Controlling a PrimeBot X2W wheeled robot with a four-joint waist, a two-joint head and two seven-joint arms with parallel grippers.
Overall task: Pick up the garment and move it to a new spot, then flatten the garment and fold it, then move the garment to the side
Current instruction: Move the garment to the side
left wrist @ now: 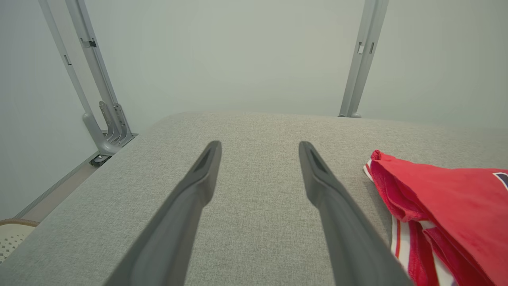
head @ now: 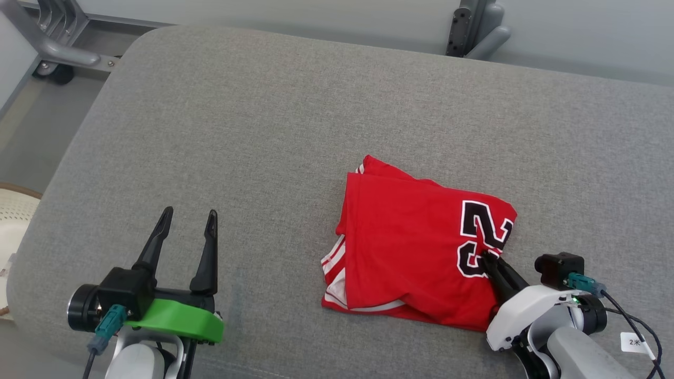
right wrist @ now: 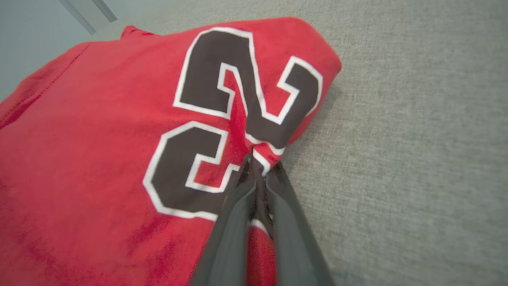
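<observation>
Garment (head: pixel 416 247) fabric is bunching between the clenched fingers of the right gripper (right wrist: pixel 260 165), which is pinching its 4 o'clock edge beside the printed number (head: pixel 484 237). It is lying as a compact folded stack toward 4 o'clock on the grey cushion (head: pixel 263 131). The left gripper (head: pixel 189 212) is hovering spread wide at 8 o'clock, well apart. Judging by the folds, the sideways move is beginning, and it calls for dragging without spilling layers.
</observation>
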